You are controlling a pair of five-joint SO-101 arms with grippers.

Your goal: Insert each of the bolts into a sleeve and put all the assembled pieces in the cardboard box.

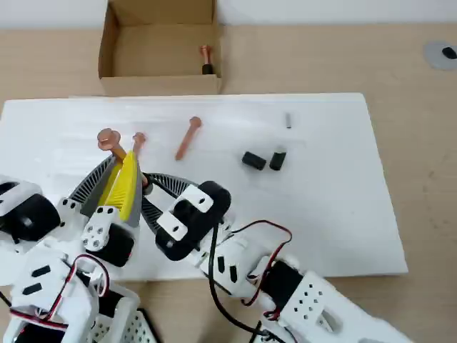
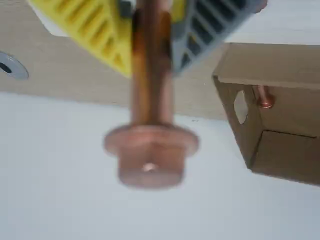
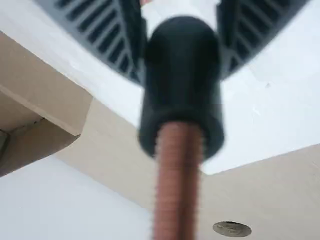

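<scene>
My left gripper (image 1: 123,158), with one yellow and one grey finger, is shut on a copper bolt (image 2: 150,152) whose flanged head (image 1: 108,138) sticks out past the fingertips. Close beside it, my right gripper (image 1: 146,180) is shut on a black sleeve (image 3: 182,85) with a threaded copper shank (image 3: 177,190) in its mouth. I cannot tell whether that shank belongs to the held bolt. One loose bolt (image 1: 187,137) (image 1: 138,141) and two loose sleeves (image 1: 253,160) (image 1: 277,159) lie on the white board. One assembled piece (image 1: 206,58) stands in the cardboard box (image 1: 107,50).
The white board (image 1: 335,214) covers most of the wooden table. The box stands just beyond its far edge, open upward. A small grey pin (image 1: 288,120) lies right of the bolts, and a round grommet (image 1: 443,53) sits in the tabletop at far right.
</scene>
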